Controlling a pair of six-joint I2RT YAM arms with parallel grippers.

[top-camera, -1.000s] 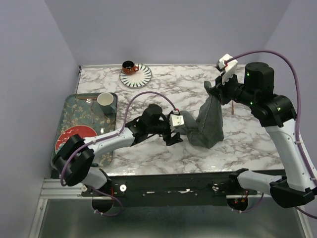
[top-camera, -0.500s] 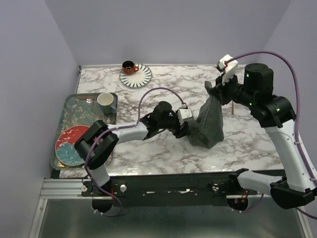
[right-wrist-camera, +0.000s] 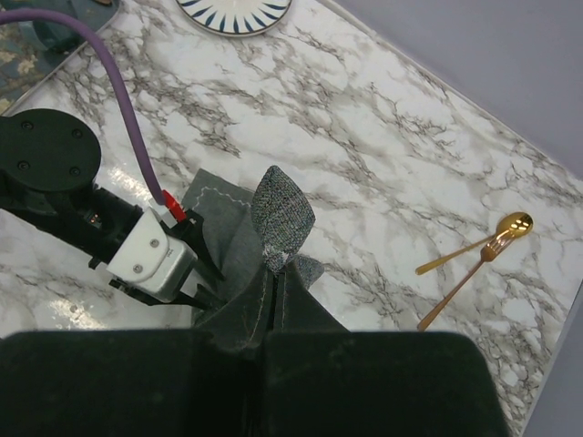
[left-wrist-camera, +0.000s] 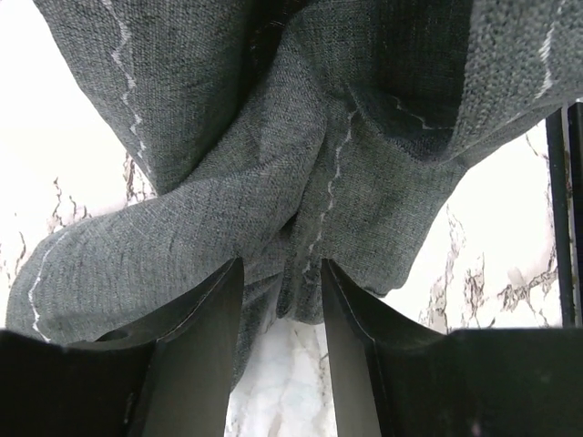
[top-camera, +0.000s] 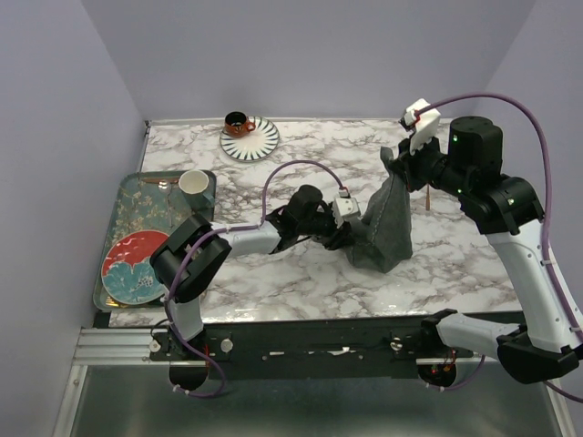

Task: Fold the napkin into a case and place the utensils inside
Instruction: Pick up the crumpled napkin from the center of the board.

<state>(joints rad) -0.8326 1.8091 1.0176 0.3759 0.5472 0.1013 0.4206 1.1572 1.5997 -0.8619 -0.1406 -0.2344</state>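
Note:
The dark grey napkin (top-camera: 387, 228) hangs like a tent from my right gripper (top-camera: 393, 162), which is shut on its top corner (right-wrist-camera: 282, 214); the lower part rests bunched on the marble. My left gripper (top-camera: 351, 238) is at the cloth's lower left edge. In the left wrist view its jaws (left-wrist-camera: 282, 269) stand apart with a hemmed fold of the napkin (left-wrist-camera: 273, 164) between the tips, not squeezed. The two gold utensils (right-wrist-camera: 474, 259) lie crossed on the table to the right of the napkin, seen as a thin line (top-camera: 427, 196) beside the right arm.
An orange cup on a striped saucer (top-camera: 248, 137) stands at the back left. A patterned tray (top-camera: 137, 205) on the left holds a pale mug (top-camera: 193, 182) and a red plate (top-camera: 137, 264). The left arm stretches low across the table's middle.
My left arm has reached right to the napkin's lower edge and its jaws have narrowed around a fold. The right gripper has kept the top corner still.

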